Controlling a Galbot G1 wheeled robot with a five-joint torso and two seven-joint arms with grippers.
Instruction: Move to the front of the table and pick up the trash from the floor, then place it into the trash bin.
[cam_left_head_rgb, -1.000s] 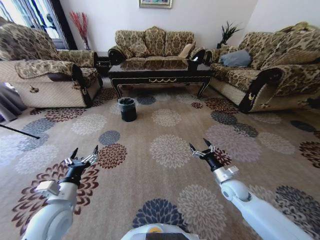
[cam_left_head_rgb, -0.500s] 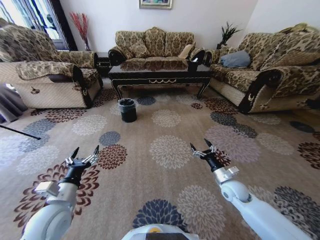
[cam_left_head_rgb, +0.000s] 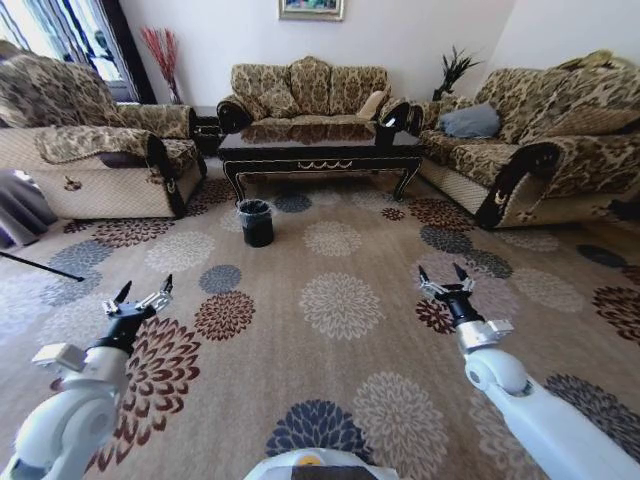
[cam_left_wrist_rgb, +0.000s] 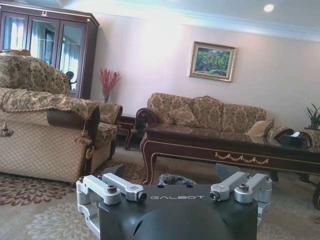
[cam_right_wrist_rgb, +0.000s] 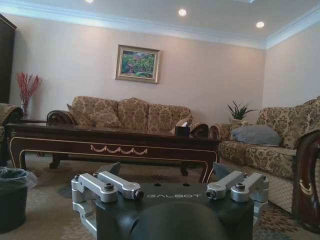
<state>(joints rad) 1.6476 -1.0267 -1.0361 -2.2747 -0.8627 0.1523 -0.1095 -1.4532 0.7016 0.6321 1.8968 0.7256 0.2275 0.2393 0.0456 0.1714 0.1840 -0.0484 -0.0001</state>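
My left arm reaches forward and low over the flowered carpet (cam_left_head_rgb: 340, 300), elbow near my body, forearm angled slightly outward. My left gripper (cam_left_head_rgb: 138, 299) hangs above the carpet with its jaws released, spread wide and holding nothing; in my left wrist view the same gripper (cam_left_wrist_rgb: 175, 192) shows its linkages splayed to both sides.

Farther ahead on my left stands a patterned armchair (cam_left_head_rgb: 95, 150). Just right of it, on the carpet in front of the bench's left leg, sits the trash bin (cam_left_head_rgb: 255, 221), a small round black bucket with a crinkly clear liner; my right wrist view catches it too (cam_right_wrist_rgb: 12, 197), upright and well apart from both grippers.

Behind the bin is the table (cam_left_head_rgb: 320, 150), a long low bench of glossy dark wood with gold scroll ornament on its apron, and a small dark box (cam_left_head_rgb: 386, 128) near its right end. A sofa (cam_left_head_rgb: 305, 90) stands behind it.

I cannot make out any trash on the floor.

My right arm stretches forward at the same low height, forearm leaning slightly outward. My right gripper (cam_left_head_rgb: 446, 285) floats over the carpet, jaws released and spread, empty; its linkages are splayed in my right wrist view (cam_right_wrist_rgb: 170, 192). Another sofa (cam_left_head_rgb: 540, 150) lines the far right.
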